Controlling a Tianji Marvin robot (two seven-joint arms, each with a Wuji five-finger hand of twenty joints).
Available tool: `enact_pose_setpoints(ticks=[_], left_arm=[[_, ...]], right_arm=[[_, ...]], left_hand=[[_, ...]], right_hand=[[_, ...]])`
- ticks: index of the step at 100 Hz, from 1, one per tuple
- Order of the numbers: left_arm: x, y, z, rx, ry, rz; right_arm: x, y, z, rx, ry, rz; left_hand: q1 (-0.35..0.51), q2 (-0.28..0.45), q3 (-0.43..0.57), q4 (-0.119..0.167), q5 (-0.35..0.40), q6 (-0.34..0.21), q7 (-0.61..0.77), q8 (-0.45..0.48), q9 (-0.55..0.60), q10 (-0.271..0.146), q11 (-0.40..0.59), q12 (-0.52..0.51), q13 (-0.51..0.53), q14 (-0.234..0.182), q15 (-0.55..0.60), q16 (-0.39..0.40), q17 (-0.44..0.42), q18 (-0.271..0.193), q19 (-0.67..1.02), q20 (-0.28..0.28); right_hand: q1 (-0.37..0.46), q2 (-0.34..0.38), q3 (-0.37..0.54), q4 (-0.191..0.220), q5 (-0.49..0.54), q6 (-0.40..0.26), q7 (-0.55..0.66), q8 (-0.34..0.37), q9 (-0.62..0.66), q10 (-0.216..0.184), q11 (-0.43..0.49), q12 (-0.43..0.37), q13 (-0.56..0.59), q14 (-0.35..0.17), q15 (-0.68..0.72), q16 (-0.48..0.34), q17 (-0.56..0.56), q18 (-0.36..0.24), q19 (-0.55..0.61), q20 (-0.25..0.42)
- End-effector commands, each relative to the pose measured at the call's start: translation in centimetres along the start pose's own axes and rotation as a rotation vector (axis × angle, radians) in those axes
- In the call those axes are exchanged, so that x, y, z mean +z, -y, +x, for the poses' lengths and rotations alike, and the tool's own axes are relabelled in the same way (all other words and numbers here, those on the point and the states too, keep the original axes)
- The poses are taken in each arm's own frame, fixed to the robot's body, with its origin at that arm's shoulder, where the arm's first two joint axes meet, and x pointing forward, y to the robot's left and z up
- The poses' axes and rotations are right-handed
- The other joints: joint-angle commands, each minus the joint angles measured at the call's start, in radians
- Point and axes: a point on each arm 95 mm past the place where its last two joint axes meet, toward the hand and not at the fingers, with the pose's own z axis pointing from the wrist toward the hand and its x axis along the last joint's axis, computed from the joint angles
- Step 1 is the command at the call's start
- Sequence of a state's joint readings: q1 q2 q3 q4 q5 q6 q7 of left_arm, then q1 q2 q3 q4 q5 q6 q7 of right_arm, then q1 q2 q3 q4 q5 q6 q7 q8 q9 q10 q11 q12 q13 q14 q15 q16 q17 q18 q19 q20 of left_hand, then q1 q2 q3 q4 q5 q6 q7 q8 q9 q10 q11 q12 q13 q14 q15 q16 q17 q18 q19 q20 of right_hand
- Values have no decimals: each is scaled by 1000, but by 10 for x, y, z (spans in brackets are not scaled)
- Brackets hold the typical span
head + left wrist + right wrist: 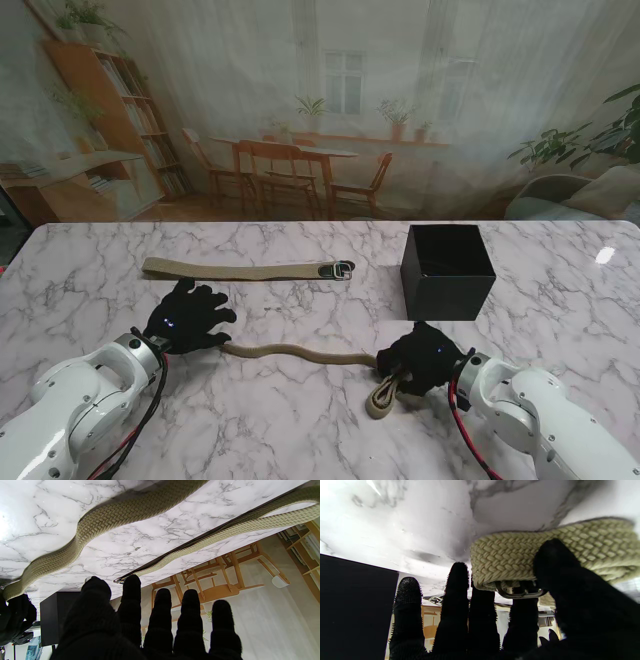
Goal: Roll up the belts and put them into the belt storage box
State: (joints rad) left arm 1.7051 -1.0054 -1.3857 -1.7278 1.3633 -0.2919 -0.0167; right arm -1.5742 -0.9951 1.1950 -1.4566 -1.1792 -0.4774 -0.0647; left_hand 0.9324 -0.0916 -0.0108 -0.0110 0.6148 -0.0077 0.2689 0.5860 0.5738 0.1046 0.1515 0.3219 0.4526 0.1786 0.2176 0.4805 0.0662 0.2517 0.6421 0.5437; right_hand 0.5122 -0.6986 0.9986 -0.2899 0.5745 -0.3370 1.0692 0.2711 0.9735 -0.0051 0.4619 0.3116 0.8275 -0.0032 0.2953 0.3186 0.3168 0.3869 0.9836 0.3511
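With our right hand point(422, 358) pinching the folded buckle end of the near woven belt point(300, 353), just short of the black storage box point(447, 270), we should wind tight, even turns while our spread-fingered left hand point(185, 318) steadies its tail.

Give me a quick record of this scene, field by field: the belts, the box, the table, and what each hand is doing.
near belt: wavy, lying between the two hands, folded at the right end
far belt: straight and flat, buckle toward the box
box: black, open top, nothing visible inside
left hand: fingers spread, at the near belt's left end; contact unclear
right hand: closed on the near belt's folded buckle end
table: white marble
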Motion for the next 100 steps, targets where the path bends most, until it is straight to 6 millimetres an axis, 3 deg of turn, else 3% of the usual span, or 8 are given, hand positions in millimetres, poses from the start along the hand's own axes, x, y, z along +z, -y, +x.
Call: enact_pose_setpoints(ticks=[1, 20, 30, 35, 46, 62, 78, 100], left_arm=[[0, -2, 1, -1, -2, -16], [0, -2, 1, -1, -2, -14], [0, -2, 1, -4, -3, -13], [0, -2, 1, -2, -3, -14], [0, -2, 1, -1, -2, -14], [0, -2, 1, -2, -2, -14], [0, -2, 1, -1, -1, -14], [-1, -2, 0, -1, 2, -11]], right_arm=[[1, 1, 0, -9, 4, 1], [2, 1, -3, -36, 1, -39], [3, 2, -3, -38, -7, -43], [4, 3, -3, -37, -10, -46], [5, 4, -3, -19, -10, -62], [7, 7, -2, 36, 7, -93], [8, 8, -1, 41, 10, -107], [10, 9, -1, 54, -7, -109]], left_hand=[[3, 33, -6, -8, 25, 14, -6, 3, 21, 16, -11, 4, 9, 17, -6, 0, -19, 45, -30, 4], [-11, 44, -10, -9, 26, 17, -8, 1, 20, 17, -11, 4, 5, 17, -8, -1, -21, 46, -31, 4], [-10, 43, -9, -9, 27, 18, -9, 0, 21, 18, -11, 4, 4, 17, -8, -1, -21, 46, -31, 4], [-10, 43, -9, -9, 27, 16, -9, 0, 20, 17, -11, 4, 5, 17, -8, -1, -21, 46, -31, 4], [-10, 42, -8, -9, 27, 17, -8, -1, 21, 18, -11, 4, 6, 17, -8, -1, -22, 46, -32, 4], [-11, 44, -8, -9, 26, 17, -10, -2, 21, 18, -11, 4, 4, 17, -8, -1, -22, 46, -33, 4], [-9, 43, -8, -9, 25, 18, -10, -2, 21, 18, -11, 4, 5, 17, -8, -1, -22, 46, -34, 4], [-6, 42, -7, -9, 24, 17, -10, -1, 21, 17, -11, 4, 6, 17, -7, -1, -22, 46, -34, 4]], right_hand=[[38, 94, 49, 21, 84, -43, 174, 20, 105, -55, 103, 55, 46, -31, 60, 24, 11, 9, 27, 23], [50, 106, 58, 14, 97, -26, 98, 14, 298, -95, 119, 102, 98, -104, 84, 49, 56, -140, 103, 52], [36, 116, 81, 17, 34, 34, -78, -78, 369, -130, 105, 107, 117, -129, 94, 54, 73, -189, 140, 63], [0, 146, 118, 69, -5, 85, -305, -37, 402, -127, 102, 116, 134, -137, 103, 59, 81, -194, 153, 60], [-1, 173, 153, 155, -290, 105, -424, -32, 476, -80, 105, 111, 201, -134, 133, 74, 104, -177, 169, 60], [66, 190, 204, 175, -364, 100, -317, -15, 491, 33, 271, 139, 371, -52, 224, 115, 173, -144, 204, 59], [122, 254, 189, 169, -320, -108, -313, -17, 490, 79, 308, 111, 435, -12, 265, 134, 198, -96, 204, 43], [164, 314, 135, 165, -48, -171, -383, -32, 485, 78, 254, 86, 406, -3, 240, 132, 154, -38, 163, 27]])
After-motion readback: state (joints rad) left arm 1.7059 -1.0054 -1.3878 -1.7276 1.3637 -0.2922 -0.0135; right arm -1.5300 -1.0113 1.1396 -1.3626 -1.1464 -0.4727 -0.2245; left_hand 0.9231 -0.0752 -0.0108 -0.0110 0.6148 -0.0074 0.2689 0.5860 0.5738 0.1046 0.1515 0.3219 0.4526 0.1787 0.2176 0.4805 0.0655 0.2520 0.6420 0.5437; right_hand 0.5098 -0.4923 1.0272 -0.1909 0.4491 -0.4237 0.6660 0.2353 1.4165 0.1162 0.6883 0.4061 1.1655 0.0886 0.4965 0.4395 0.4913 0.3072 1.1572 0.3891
